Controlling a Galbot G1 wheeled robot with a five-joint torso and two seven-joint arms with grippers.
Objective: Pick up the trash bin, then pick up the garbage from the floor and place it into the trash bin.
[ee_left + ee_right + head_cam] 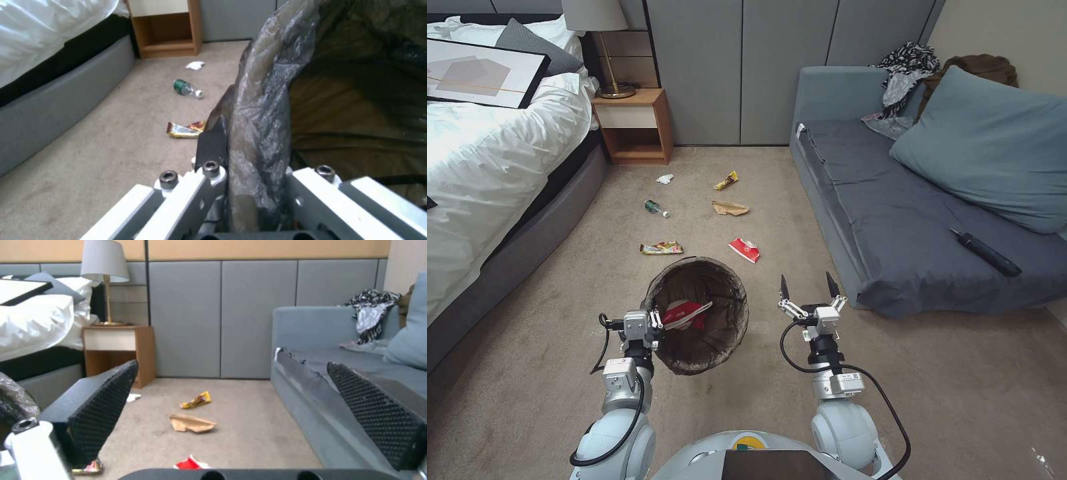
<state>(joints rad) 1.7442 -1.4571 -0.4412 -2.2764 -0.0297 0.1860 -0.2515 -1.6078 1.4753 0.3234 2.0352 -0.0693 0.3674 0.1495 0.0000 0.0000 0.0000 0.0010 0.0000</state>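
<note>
Even indoor light, soft wrist-view blur.

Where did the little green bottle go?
In the head view the green bottle lies on the carpet left of centre, near the bed, between the white tissue and the yellow snack packet.

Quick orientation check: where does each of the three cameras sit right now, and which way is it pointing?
Head view: on the head, looking down at the carpet; both arms show, left gripper clamped on the trash bin rim, right gripper open beside it.
Left wrist view: on the left wrist, looking along the bin's bag-lined rim toward the nightstand; its own fingers show.
Right wrist view: on the right wrist, facing the far wall; both open fingers show.
Shared: both wrist views see the white tissue and nightstand.
</note>
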